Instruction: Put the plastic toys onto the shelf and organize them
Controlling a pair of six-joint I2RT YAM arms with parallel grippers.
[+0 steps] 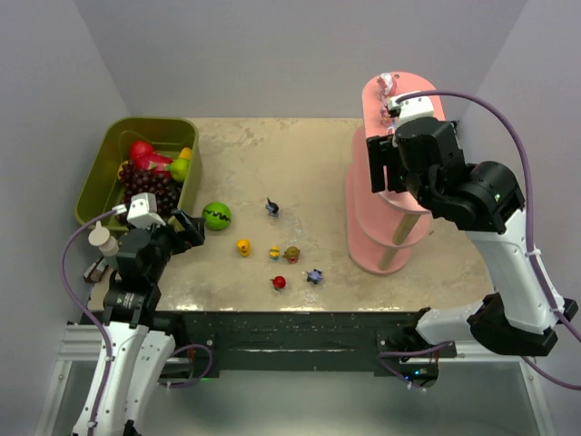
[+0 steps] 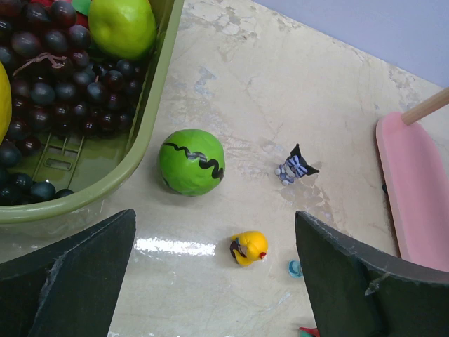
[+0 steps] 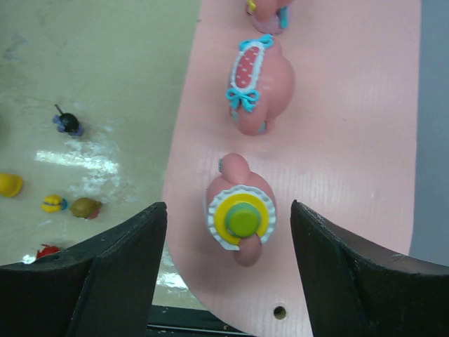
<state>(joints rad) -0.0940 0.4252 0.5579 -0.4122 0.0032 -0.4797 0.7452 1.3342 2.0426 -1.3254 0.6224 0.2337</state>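
Up top, the right fingers [image 3: 119,267] stand spread either side of a pink toy [image 3: 240,217] resting on the top board of the shelf [image 3: 351,140]. The left fingers [image 2: 77,281], spread wide too, hang over the surface [image 2: 280,91] above a yellow toy [image 2: 249,247].

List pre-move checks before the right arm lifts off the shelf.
1. Release: right gripper open, gaps either side of disc-hatted pink toy: ok.
2. Placement: that toy rests on the top board, inside its edge: ok.
3. Other arm: left gripper open, empty: ok.
4. Clearing: table holds yellow figurine and other toys: ok.
5. Room on lower tiers: cannot tell, mostly hidden.
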